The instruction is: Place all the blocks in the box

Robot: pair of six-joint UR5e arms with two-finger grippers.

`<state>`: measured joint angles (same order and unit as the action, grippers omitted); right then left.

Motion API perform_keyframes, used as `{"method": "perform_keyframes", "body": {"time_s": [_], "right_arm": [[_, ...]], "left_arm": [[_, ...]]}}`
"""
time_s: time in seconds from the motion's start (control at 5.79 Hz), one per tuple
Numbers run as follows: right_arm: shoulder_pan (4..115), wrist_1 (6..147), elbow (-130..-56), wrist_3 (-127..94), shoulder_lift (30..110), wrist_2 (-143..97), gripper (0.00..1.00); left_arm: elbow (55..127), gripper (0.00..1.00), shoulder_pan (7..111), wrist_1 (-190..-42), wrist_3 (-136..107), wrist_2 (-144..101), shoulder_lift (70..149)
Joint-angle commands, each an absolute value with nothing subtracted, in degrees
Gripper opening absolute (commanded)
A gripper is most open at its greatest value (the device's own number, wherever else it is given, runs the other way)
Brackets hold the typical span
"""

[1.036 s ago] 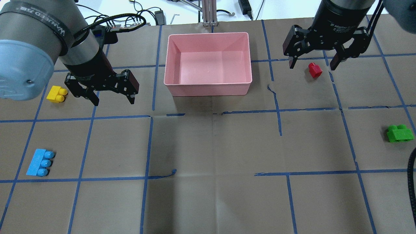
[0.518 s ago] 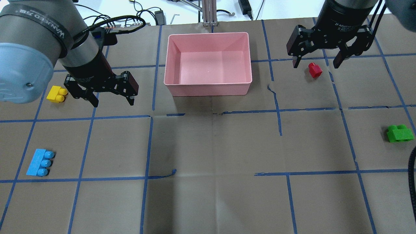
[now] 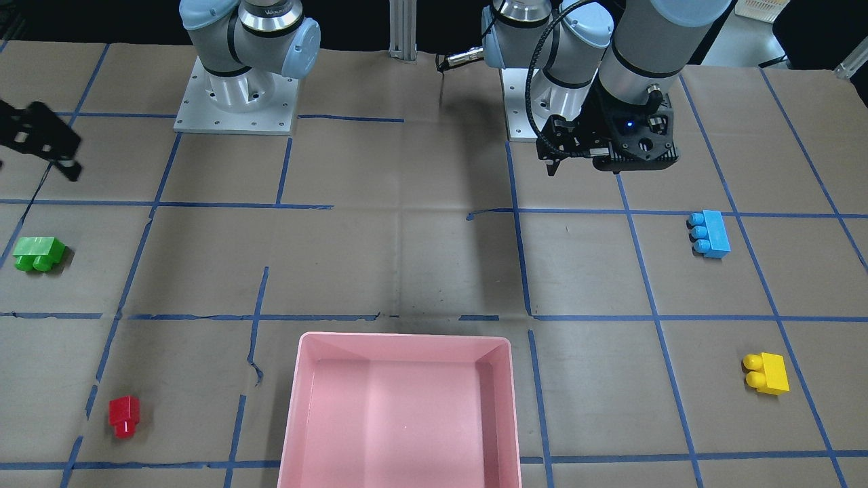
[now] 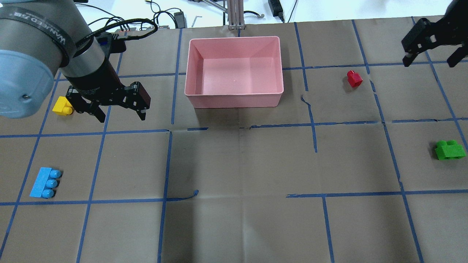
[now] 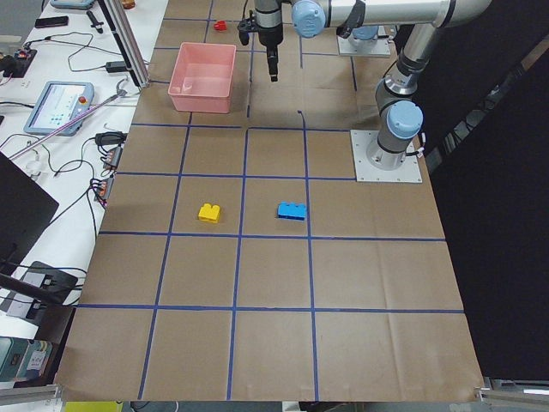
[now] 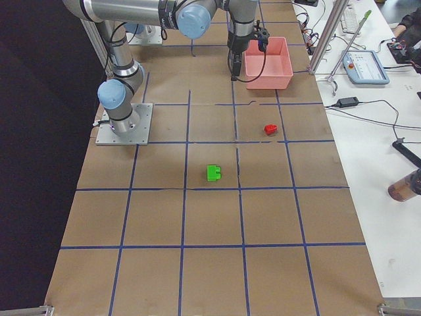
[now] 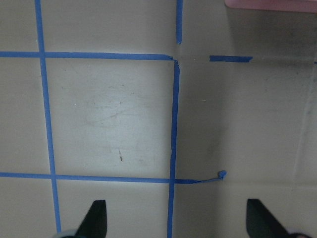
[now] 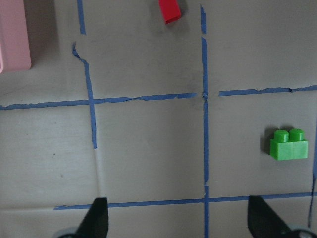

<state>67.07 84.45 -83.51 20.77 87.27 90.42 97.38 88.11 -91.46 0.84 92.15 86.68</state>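
The pink box [image 4: 234, 100] stands at the table's far middle and holds no block; it also shows in the front-facing view [image 3: 407, 337]. The yellow block [image 4: 60, 107] lies left of it, partly covered by my open, empty left gripper [image 4: 120, 117], which hovers just right of the block. The light-blue block [image 4: 45, 182] lies nearer on the left. The red block [image 4: 354, 78] lies right of the box, and the green block [image 4: 450, 149] lies at the right edge. My right gripper [image 4: 430, 62] is open and empty, far right of the red block. The right wrist view shows the green block [image 8: 289, 144] and the red block [image 8: 170, 10].
Brown paper with a blue tape grid [image 4: 166, 164] covers the table. Cables and a metal post [image 4: 234, 14] lie beyond the box at the far edge. Both arm bases [image 3: 237, 102] stand at the robot's side of the table.
My right gripper has moved away from the red block, to the view's right. My left gripper has shifted slightly left toward the yellow block and now covers part of it.
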Motion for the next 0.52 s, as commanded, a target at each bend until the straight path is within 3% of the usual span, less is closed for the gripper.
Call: {"method": "perform_keyframes", "body": {"time_s": [0.0, 0.17, 0.35], "right_arm": [[52.90, 88.30, -83.93, 39.45, 85.00, 91.67, 1.00], [47.60, 89.46, -84.37, 43.99, 83.42, 92.28, 1.00], [45.81, 93.48, -85.33, 44.03, 81.32, 94.20, 1.00]], "left_arm": [[103.05, 0.96, 80.91, -91.58, 12.84, 96.90, 81.60], [109.19, 0.87, 73.55, -90.89, 22.14, 103.29, 77.91], [112.12, 0.87, 63.99, -88.79, 33.37, 103.45, 77.00]]}}
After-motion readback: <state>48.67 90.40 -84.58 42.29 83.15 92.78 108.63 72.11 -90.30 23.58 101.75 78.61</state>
